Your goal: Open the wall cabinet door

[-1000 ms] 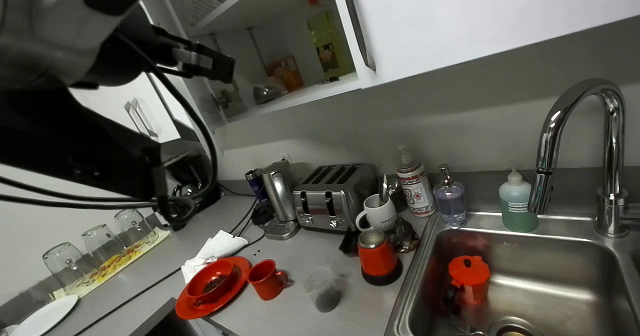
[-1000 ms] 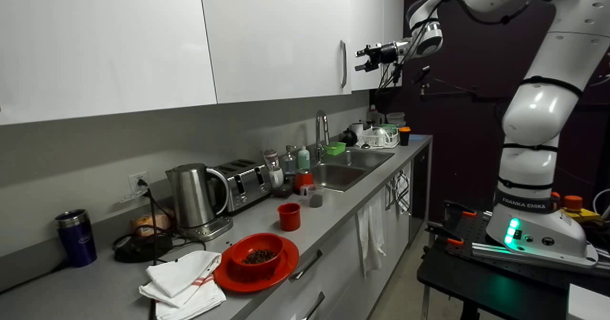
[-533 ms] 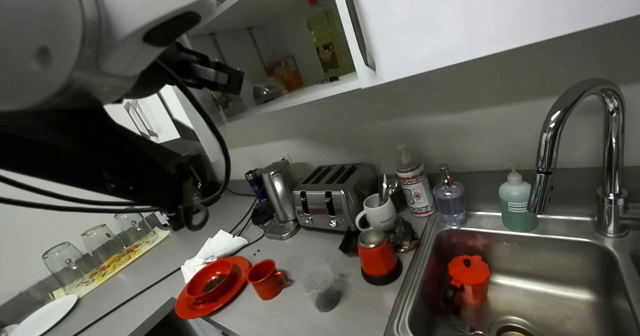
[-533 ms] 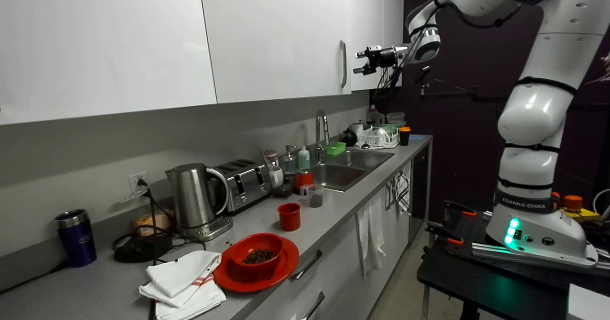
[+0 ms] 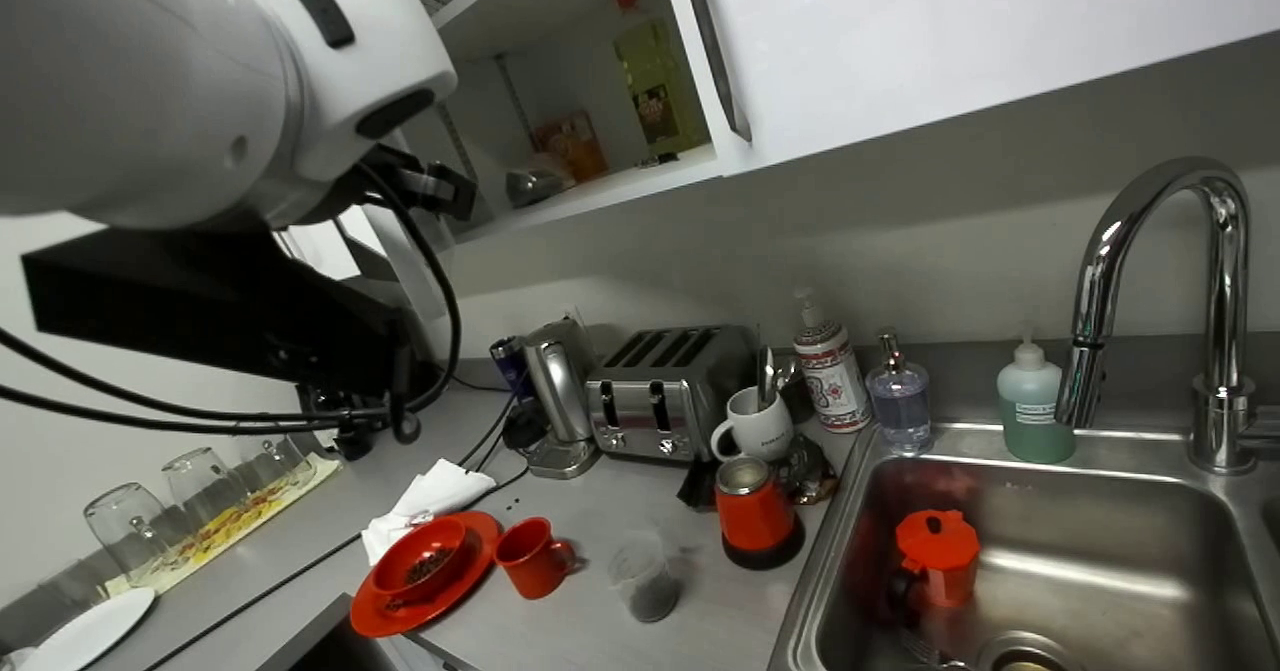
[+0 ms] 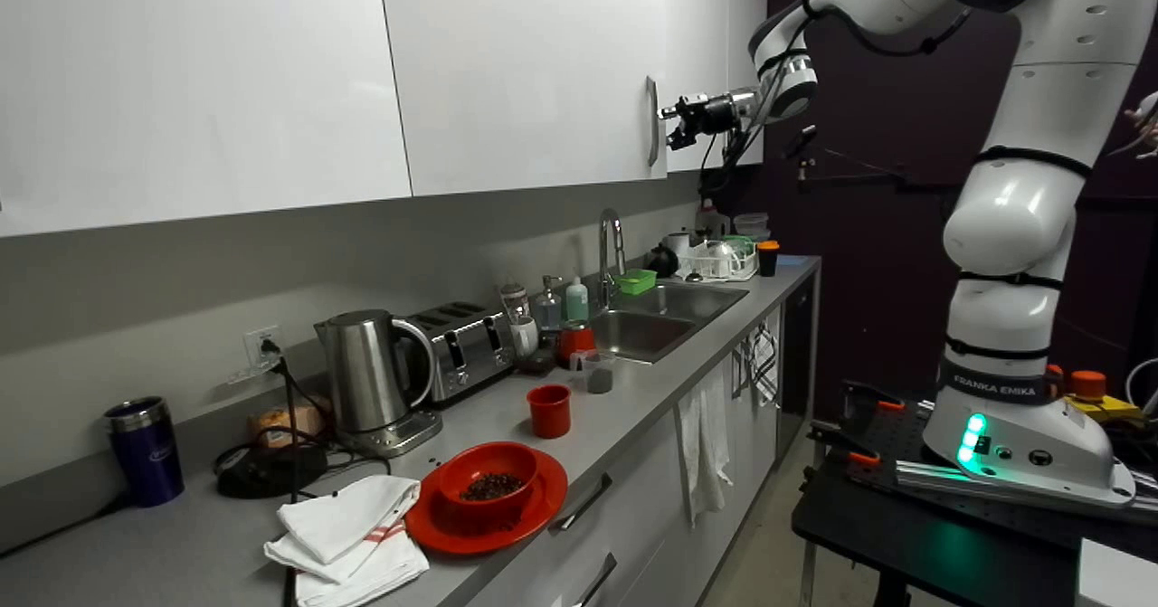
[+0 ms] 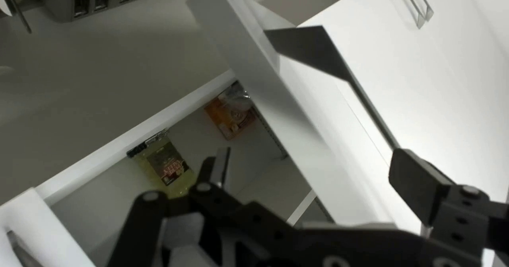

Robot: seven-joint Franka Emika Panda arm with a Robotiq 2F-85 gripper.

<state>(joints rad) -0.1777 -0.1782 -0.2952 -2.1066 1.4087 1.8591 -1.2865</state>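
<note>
The wall cabinet door (image 6: 534, 73) is a plain white panel with a silver bar handle (image 6: 653, 123) near its right edge. It stands swung partly out. The wrist view shows the door's side (image 7: 274, 88), its bar handle (image 7: 370, 108) and the open cabinet interior. My gripper (image 6: 669, 128) is open, level with the handle and just right of the door's free edge. In the wrist view the gripper (image 7: 312, 159) has the door edge between its fingers; the right finger overlaps the handle's end. I cannot tell whether it touches. In an exterior view the gripper (image 5: 458, 194) covers a small part of the door.
The matching white door (image 5: 980, 21) stays shut to the right of the opening. A yellow bottle (image 5: 655, 91) and an orange box (image 5: 572, 141) stand on the shelf. Below are a toaster (image 5: 665, 391), a faucet (image 5: 1095, 271) and a red bowl (image 6: 488, 480) on the counter.
My gripper has moved toward the door edge and handle and slightly down, with the arm following. Its fingers stay open. The door shows no visible movement.
</note>
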